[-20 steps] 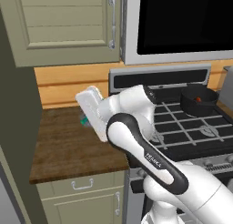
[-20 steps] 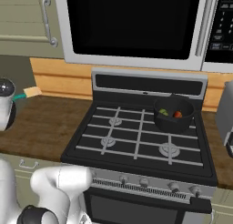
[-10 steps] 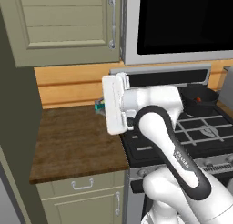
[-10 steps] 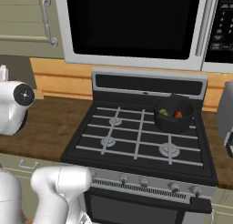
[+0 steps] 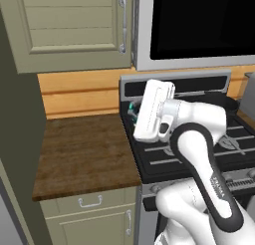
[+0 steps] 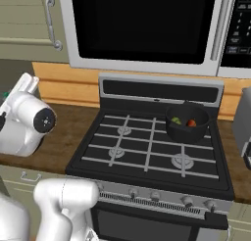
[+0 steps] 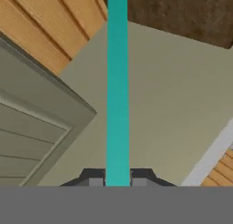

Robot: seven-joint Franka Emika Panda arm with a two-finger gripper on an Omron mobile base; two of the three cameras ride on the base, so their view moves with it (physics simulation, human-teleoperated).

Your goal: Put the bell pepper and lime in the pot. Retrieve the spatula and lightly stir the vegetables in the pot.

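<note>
Nearest first, hand view: jaws (image 7: 117,182) are clenched on the spatula (image 7: 117,82), with the teal handle running straight up between the two dark tips. The blade end isn't in frame, so I can't say how it's oriented. Behind the handle: cabinet door panel (image 7: 32,141), wood backsplash, and a strip of dark desk at the top.

Left base view: the hand is raised above the seam between the wooden desk (image 5: 84,157) and the stove (image 5: 149,164), with a bit of teal showing at its left edge by the backsplash. So the spatula is in the air, off the desk, and well apart from the pot.

Farther out, right base view: the pot (image 6: 185,130) sits on the back right burner. Inside it are the lime (image 6: 176,121) and the bell pepper (image 6: 191,123), side by side.

Status as I read it:
- pepper and lime in pot: done
- spatula retrieved: done, in hand
- stir: not started

What's left: carry the spatula across the stove to the back right burner, lower the blade end into the pot beside the vegetables, then sweep gently. The pot looks shallow and the vegetables small, so the likely risk is flicking one out or nudging the pot.
</note>
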